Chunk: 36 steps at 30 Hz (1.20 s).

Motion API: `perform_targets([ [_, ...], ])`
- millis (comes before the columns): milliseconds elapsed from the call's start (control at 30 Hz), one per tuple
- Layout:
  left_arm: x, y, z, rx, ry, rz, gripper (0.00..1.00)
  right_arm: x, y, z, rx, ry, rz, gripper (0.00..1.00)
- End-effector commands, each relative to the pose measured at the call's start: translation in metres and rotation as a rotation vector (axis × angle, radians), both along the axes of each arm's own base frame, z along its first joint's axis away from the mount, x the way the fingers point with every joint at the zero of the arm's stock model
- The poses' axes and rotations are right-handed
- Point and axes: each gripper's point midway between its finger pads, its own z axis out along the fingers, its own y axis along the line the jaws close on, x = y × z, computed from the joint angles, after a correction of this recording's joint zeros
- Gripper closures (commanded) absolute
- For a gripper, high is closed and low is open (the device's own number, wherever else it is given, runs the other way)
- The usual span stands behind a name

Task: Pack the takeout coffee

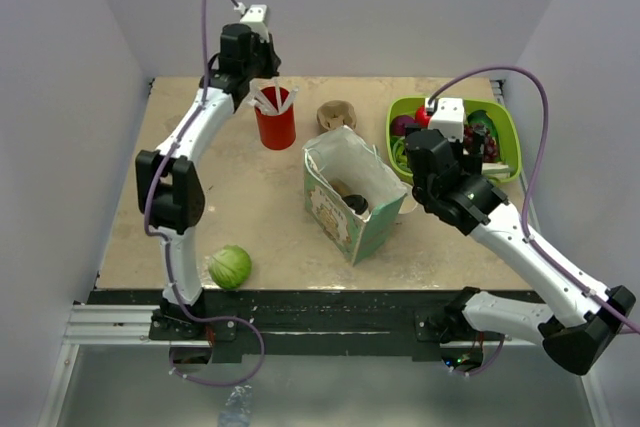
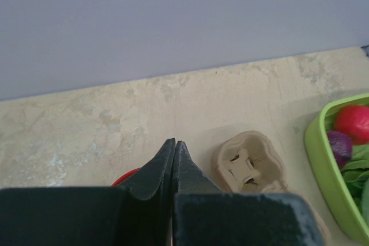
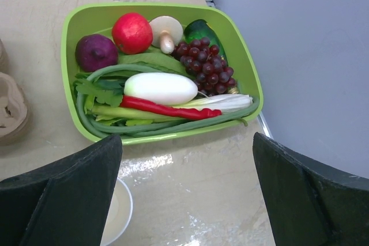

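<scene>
The packing step is not done yet: a straw still has to go into the bag. In the top view a round dark lid sits inside the open bag (image 1: 335, 217) at mid-counter, and I take that for the coffee (image 1: 357, 204). Only the lid shows, so I cannot tell whether the cup stands straight in there.

My left pincer (image 2: 174, 145) is pressed together on a thin straw and hangs at the far left of the counter (image 1: 250, 207), over the red cup (image 1: 276, 127) and well apart from the bag. My right pincer (image 3: 184, 200) is spread wide and empty, just right of the bag, above a lidless white cup (image 3: 118, 211) and facing the tray (image 3: 144, 6).

As I judge it, what is left is to check that the coffee is seated and to get both arms clear. The right arm is the one to mind, because it is close to the bag's wall and to the white cup, and a careless swing could tip either. The left needs to lift its straw out of the red cup and bring it to the bag.

Only the top view shows the bag and the lid in it; neither wrist view has them. The left wrist view shows my fingertips shut, but not the thin straw between them. It also shows the carrier (image 2: 249, 162) lying flat beside the red cup's rim. The right wrist view gives the tray's produce plainly, including grapes, a mushroom and a red chilli. It also shows the white cup's rim under my left finger.
</scene>
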Motion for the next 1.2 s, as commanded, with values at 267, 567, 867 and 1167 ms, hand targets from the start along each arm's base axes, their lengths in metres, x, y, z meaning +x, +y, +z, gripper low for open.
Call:
perform_targets([
  [267,-0.146,0.003,0.302,-0.205,-0.665,-0.096,1.00,-0.010,-0.015,0.019,0.067,-0.110,-0.057,0.04],
  [567,-0.285,-0.087,0.337,-0.295,-0.766,-0.560,1.00,-0.014,-0.018,0.019,0.082,-0.129,-0.054,0.04],
  [867,-0.295,-0.129,0.317,-0.354,-0.706,-0.659,1.00,-0.015,-0.017,0.018,0.099,-0.130,-0.038,0.04],
  [1167,-0.276,-0.160,0.276,-0.378,-0.585,-0.663,1.00,-0.013,-0.013,0.011,0.098,-0.115,-0.021,0.04],
])
